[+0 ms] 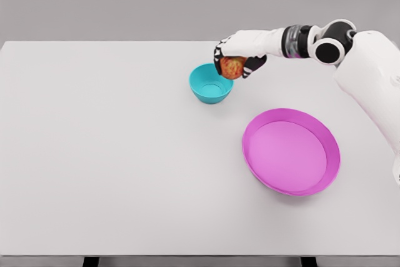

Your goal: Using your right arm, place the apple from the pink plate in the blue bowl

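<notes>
Fingers of the right hand (236, 58) are curling round the apple (232, 67), clamping it from above and from both sides w/ dark fingertips showing left and right of the fruit. Apple is reddish-orange and is hanging in the grip, off the table, just above the far right rim of the blue bowl (211, 84); whether it's touching that rim I can't tell. Bowl is sitting upright on the white table (112, 154), its inside showing nothing but teal. White right arm is reaching in from the pic's right edge, w/ a black-and-grey wrist joint behind the hand and the upper arm running down the right side. Pink plate (292, 151) is lying nearer the robot, to the right of the bowl and well apart from it, its flat centre bare.
</notes>
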`<state>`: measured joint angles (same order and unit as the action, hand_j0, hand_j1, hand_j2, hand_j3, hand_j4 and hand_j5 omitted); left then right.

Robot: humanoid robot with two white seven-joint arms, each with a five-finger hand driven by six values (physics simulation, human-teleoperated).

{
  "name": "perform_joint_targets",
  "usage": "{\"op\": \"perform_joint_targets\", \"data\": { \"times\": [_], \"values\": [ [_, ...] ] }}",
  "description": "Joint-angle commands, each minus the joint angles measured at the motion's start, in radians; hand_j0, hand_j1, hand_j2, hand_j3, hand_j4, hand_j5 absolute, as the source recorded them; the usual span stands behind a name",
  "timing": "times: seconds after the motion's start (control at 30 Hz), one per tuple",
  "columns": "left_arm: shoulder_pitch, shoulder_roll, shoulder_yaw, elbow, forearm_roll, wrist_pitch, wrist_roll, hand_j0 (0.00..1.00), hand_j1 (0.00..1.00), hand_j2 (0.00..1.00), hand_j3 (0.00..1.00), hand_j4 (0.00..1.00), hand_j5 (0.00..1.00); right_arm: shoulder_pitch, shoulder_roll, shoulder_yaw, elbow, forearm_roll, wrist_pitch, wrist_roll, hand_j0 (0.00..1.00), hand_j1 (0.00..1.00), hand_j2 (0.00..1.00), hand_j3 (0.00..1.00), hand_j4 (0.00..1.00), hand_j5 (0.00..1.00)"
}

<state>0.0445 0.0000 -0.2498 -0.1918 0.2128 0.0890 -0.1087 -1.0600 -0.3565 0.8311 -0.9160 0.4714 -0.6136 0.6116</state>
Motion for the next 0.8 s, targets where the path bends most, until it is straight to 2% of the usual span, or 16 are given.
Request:
{"op": "perform_joint_targets", "data": {
  "times": [0.0,0.33,0.77],
  "values": [
    [-0.002,0.000,0.000,0.000,0.000,0.000,0.000,1.00,1.00,1.00,1.00,1.00,1.00,-0.002,0.016,0.009,0.014,-0.004,0.003,-0.001,0.46,0.46,0.46,0.46,0.46,0.46],
    [0.000,0.000,0.000,0.000,0.000,0.000,0.000,1.00,1.00,1.00,1.00,1.00,1.00,-0.025,0.077,0.031,0.057,0.010,0.003,-0.001,0.46,0.46,0.46,0.46,0.46,0.46],
    [0.000,0.000,0.000,0.000,0.000,0.000,0.000,1.00,1.00,1.00,1.00,1.00,1.00,-0.037,0.111,0.060,0.083,0.010,0.003,-0.001,0.48,0.48,0.48,0.48,0.48,0.48]
  ]
}}
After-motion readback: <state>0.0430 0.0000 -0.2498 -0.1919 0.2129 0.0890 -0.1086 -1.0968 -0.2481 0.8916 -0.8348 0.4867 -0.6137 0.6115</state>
